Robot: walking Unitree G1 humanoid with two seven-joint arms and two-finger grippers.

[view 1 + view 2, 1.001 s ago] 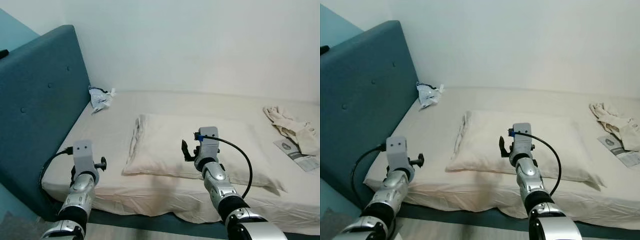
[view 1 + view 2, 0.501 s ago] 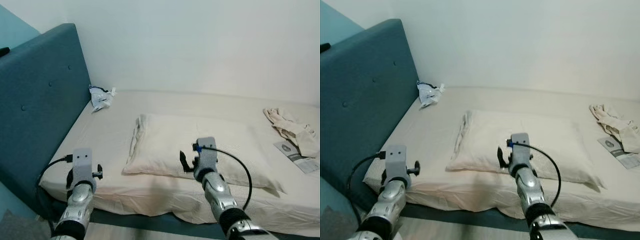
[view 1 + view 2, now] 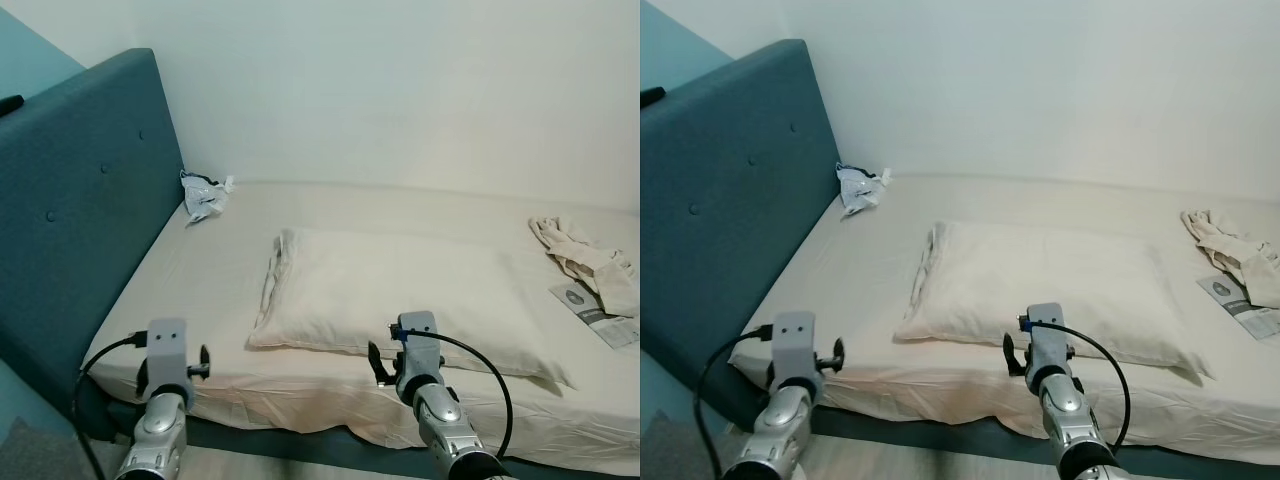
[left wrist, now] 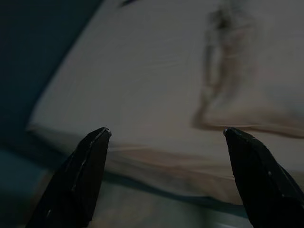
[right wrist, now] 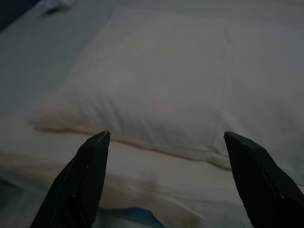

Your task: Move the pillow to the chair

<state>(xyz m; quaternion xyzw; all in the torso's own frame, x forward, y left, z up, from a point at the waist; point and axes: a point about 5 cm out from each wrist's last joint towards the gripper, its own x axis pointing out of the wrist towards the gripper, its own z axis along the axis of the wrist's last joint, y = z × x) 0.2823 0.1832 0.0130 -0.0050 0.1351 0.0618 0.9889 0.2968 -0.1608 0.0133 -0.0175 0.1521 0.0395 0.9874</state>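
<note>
Two silver jointed arms, each with a grey camera block and a looping black cable; the right arm (image 3: 432,400) has a small blue connector.

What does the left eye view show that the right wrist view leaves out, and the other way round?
Left eye: the headboard, a crumpled bag, pale cloths and a leaflet. Right wrist: the right gripper with its black fingers spread, just short of the pillow's near edge. Both: the pillow lying on the bed.

Cream-sheeted bed (image 3: 230,270), teal headboard (image 3: 80,230), plain white wall (image 3: 400,90), perhaps evenly lit.
</note>
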